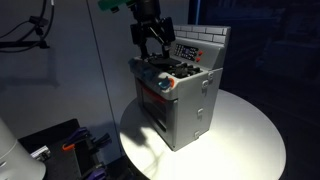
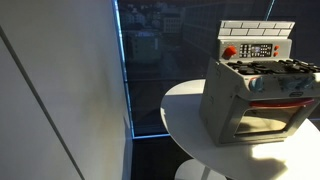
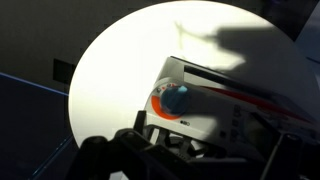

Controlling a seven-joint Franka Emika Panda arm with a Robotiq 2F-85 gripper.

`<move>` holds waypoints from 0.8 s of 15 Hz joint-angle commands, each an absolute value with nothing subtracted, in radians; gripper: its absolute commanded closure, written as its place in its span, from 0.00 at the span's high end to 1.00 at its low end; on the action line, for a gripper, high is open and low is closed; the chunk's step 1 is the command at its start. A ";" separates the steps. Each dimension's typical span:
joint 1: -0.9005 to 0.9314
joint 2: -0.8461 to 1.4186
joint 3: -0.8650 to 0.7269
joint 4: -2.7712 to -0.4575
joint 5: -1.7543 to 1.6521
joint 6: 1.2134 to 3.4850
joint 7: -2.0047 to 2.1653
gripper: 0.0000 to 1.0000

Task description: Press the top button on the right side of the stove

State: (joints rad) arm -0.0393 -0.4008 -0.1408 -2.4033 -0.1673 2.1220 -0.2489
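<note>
Just beneath the jaws, the stove (image 1: pixel 185 100)

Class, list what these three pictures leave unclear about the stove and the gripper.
Gripper: small, dark in an exterior view, silhouetted in wrist view; jaws unreadable.
Control panel: buttons too small in both exterior views.
Stove: cut off by an exterior view's frame edge.
</note>
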 commanded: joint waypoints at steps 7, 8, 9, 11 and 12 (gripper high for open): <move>-0.076 -0.253 -0.095 -2.277 -0.167 2.217 0.006 1.00; -0.081 -0.242 -0.091 -2.275 -0.174 2.243 0.030 1.00; -0.085 -0.232 -0.087 -2.273 -0.179 2.269 0.053 1.00; -0.094 -0.212 -0.084 -2.269 -0.185 2.320 0.087 1.00; -0.098 -0.202 -0.081 -2.267 -0.188 2.345 0.104 1.00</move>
State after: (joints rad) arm -0.0737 -0.2404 -0.0996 -2.3005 -0.1688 2.2983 0.0427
